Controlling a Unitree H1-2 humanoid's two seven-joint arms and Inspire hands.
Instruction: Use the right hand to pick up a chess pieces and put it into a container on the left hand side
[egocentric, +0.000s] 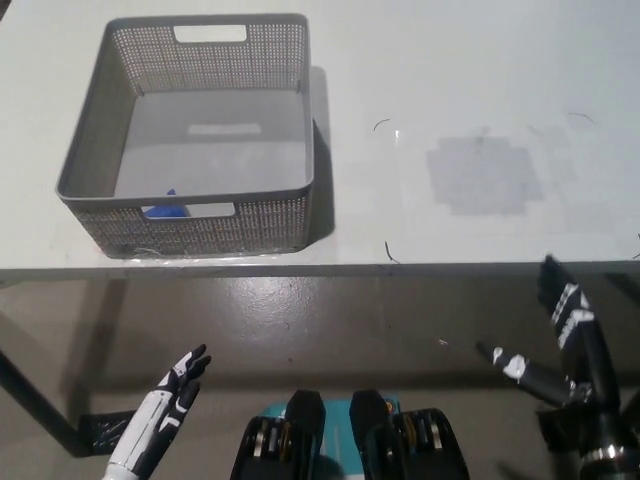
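A grey mesh basket stands on the white table at the left. A small blue piece lies inside it, near the front wall. My black right hand hangs below the table's front edge at the lower right, open, with nothing in it. My white left hand rests low at the bottom left, below the table, fingers spread and empty. No other chess piece shows on the table.
The white table has a faint grey patch right of the basket. Its front edge runs across the picture's middle. Below it lies a grey floor, with a dark table leg at the lower left.
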